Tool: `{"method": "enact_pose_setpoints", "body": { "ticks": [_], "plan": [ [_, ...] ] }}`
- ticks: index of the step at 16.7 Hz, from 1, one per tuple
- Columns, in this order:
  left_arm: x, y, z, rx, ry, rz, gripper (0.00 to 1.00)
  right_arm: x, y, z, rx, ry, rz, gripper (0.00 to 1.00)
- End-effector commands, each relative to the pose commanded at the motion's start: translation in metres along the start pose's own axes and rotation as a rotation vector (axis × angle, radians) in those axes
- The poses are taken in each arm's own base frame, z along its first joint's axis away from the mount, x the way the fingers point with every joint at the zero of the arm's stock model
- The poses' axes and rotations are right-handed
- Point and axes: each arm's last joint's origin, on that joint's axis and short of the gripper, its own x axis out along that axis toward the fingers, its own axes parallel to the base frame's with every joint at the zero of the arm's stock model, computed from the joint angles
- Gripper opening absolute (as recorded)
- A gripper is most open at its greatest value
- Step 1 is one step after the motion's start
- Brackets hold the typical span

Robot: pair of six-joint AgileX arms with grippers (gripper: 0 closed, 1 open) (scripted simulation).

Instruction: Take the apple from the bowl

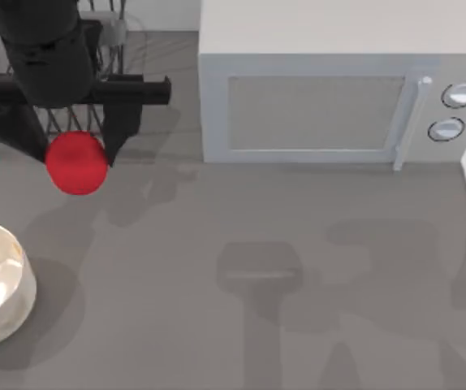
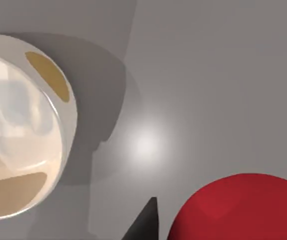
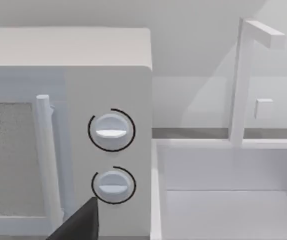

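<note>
The red apple hangs above the table at the back left, with my left gripper shut on it from both sides. In the left wrist view the apple fills the lower corner beside one dark fingertip. The cream-white bowl stands at the table's left edge, nearer the front and apart from the apple. Its beige-spotted wall and glossy inside hold nothing. A dark part of my right gripper faces the microwave's knobs.
A grey microwave with its door shut stands at the back, its handle and two knobs on the right. A wire rack is behind my left arm. A white sink with a tap lies right of the microwave.
</note>
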Motion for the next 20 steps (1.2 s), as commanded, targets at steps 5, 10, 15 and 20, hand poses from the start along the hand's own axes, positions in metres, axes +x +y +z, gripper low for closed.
{"method": "enact_pose_setpoints", "body": {
  "ticks": [5, 10, 15, 20],
  "plan": [
    [0.039, -0.072, -0.013, -0.004, 0.002, -0.005, 0.0, 0.0, 0.0, 0.0, 0.0, 0.0, 0.0, 1.0],
    [0.04, -0.074, -0.014, -0.006, -0.002, -0.008, 0.0, 0.0, 0.0, 0.0, 0.0, 0.0, 0.0, 1.0],
    [0.072, -0.076, -0.011, -0.005, 0.004, -0.004, 0.0, 0.0, 0.0, 0.0, 0.0, 0.0, 0.0, 1.0],
    [0.136, -0.077, -0.012, -0.005, -0.007, -0.011, 0.0, 0.0, 0.0, 0.0, 0.0, 0.0, 0.0, 1.0]
  ]
}}
